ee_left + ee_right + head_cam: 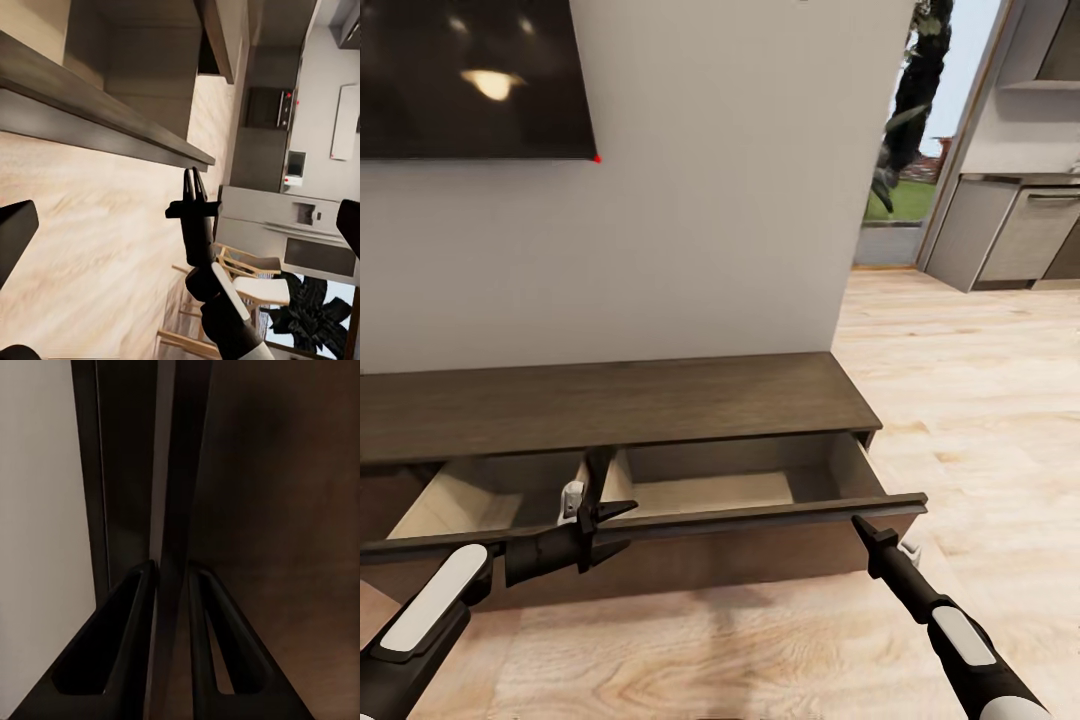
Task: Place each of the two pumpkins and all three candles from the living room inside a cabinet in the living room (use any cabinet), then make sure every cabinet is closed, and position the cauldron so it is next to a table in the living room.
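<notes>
With the right gripper point(863, 528) clenched on the open drawer front point(760, 515) and the left gripper point(610, 525) spread beside it, an uneven push could rack the cabinet point(610, 400) drawer.

Home: wall television point(475, 78), low cabinet point(610, 405), kitchen beyond.

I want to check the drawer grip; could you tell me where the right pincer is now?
In the head view, the right pincer is at the right end of the open drawer's front panel, under the cabinet top.
</notes>
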### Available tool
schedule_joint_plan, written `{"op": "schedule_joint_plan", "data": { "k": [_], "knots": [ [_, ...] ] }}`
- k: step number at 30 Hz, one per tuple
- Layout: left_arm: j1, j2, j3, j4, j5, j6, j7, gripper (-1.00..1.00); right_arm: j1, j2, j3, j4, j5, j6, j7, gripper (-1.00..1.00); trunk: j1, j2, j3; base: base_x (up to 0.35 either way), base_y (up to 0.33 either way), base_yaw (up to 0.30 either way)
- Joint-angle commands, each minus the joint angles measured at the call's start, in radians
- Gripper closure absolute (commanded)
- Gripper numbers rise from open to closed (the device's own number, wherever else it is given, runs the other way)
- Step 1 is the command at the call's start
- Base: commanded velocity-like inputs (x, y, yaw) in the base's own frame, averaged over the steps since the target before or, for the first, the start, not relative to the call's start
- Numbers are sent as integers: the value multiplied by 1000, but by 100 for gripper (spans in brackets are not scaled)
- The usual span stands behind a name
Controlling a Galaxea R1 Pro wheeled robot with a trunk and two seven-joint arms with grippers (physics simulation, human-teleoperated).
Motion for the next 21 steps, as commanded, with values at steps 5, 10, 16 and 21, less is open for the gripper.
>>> {"op": "schedule_joint_plan", "data": {
  "k": [5,10,16,21],
  "knots": [
    [-1,1,-4,1,-9,0,-11,-100,-1,1,16,-2,-12,20,15,100,-1,-1,-1,-106,0,0],
    [-1,1,-5,0,-9,0,-11,-100,-1,1,16,-3,-12,20,15,100,-1,-1,-1,-175,0,0],
    [-1,1,-6,0,-10,0,-11,-100,-1,1,16,-3,-12,20,15,100,-1,-1,-1,-54,0,0],
    [-1,1,-6,0,-9,0,-11,-100,-1,1,16,-3,-12,21,15,100,-1,-1,-1,-157,0,0]
  ]
}}
